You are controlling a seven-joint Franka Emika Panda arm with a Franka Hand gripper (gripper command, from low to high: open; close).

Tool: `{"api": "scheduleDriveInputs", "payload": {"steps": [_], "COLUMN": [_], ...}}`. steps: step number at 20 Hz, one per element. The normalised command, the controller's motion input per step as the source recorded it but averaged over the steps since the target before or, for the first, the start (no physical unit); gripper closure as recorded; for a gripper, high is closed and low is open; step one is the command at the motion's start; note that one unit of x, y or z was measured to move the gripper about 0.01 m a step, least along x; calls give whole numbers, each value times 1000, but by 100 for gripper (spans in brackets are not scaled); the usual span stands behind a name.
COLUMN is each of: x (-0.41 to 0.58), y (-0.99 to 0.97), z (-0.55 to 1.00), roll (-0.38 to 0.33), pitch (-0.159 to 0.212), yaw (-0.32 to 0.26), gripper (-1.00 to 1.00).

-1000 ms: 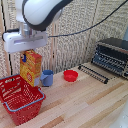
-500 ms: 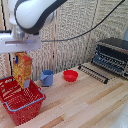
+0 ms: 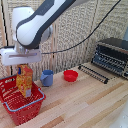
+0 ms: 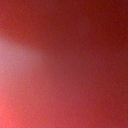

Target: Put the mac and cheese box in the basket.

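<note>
On the wooden table (image 3: 85,102), the gripping tool (image 3: 23,65) pinches the mac and cheese carton (image 3: 24,80) over the red basket (image 3: 20,107); an early release might catch the rim.

The arm (image 3: 37,20) has a smooth, slightly glossy white and grey shell that looks like plastic. The carton (image 3: 24,80) is printed cardboard, matt orange-yellow. The basket (image 3: 20,107) is perforated red plastic with a light blue rim (plastic, by its look). The mug (image 3: 47,77) is plain matt blue, the bowl (image 3: 70,75) smooth red. The table (image 3: 85,107) is pale wood with visible plank seams. The oven (image 3: 112,55) is dark metal with a dull sheen. The wrist view is a blurred red field.
</note>
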Motion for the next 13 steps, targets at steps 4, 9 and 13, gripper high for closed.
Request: {"api": "scheduleDriveInputs", "payload": {"steps": [4,9,13], "x": [42,0,-6], "y": [-11,-70,-146], "z": [-16,262,763], "roll": [0,-3,0], "pitch": [17,24,43], "yaw": [5,-67,-101], "gripper": [-100,-100,-100]}}
